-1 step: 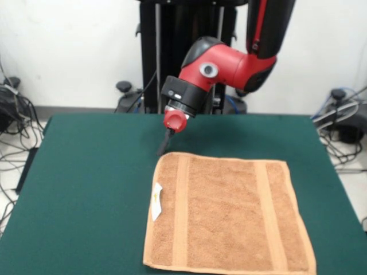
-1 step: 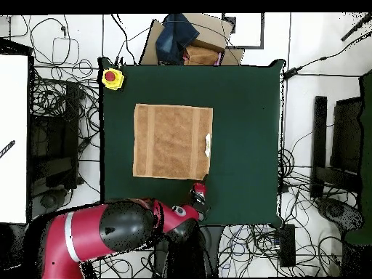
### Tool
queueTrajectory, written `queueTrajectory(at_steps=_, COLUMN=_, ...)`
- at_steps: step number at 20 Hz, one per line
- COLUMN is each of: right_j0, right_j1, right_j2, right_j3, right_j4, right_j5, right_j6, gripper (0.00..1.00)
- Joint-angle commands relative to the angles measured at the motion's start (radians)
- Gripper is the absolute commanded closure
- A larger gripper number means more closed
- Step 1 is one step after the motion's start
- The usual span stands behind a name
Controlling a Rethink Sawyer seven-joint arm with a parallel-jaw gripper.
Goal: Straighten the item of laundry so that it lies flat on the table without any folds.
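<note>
The fingers (image 1: 164, 145) appear as one thin dark prong slanting down from the red wrist piece (image 1: 175, 120); whether they are spread or pressed together cannot be told from either view. Their tip comes down just at the far left corner of the towel (image 1: 229, 215) in the front view, at or barely off the cloth edge, and nothing visibly hangs from them. Above them, the black collar and the red arm (image 1: 229, 63) bend up and to the right, out of the top of the front view.

The towel lies spread open on the green tabletop (image 1: 86, 189), roughly square, with no fold showing. Two flat woven bands run across it from far to near, one by each side edge. A white tag (image 1: 156, 201) sits on its left edge in the front view. In the overhead view the towel (image 2: 173, 142) lies toward the left half of the tabletop, and a yellow box with a red button (image 2: 111, 78) rests at one corner of the tabletop, well apart from the cloth.
</note>
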Motion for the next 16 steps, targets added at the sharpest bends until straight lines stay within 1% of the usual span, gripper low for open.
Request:
queueTrajectory(at_steps=1, right_j0=-0.032, right_j1=0.061, right_j2=0.143, right_j3=-0.02, right_j4=-0.083, right_j5=0.065, right_j6=0.267, gripper=0.0)
queueTrajectory(at_steps=11, right_j0=-0.049, right_j1=0.031, right_j2=0.167, right_j3=-0.009, right_j4=-0.057, right_j5=0.06, right_j6=0.23, gripper=0.0)
queueTrajectory(at_steps=12, right_j0=-0.054, right_j1=0.027, right_j2=0.171, right_j3=-0.006, right_j4=-0.055, right_j5=0.06, right_j6=0.241, gripper=0.0)
queueTrajectory(at_steps=16, right_j0=-0.052, right_j1=-0.01, right_j2=0.202, right_j3=-0.006, right_j4=-0.001, right_j5=0.029, right_j6=0.237, gripper=0.0)
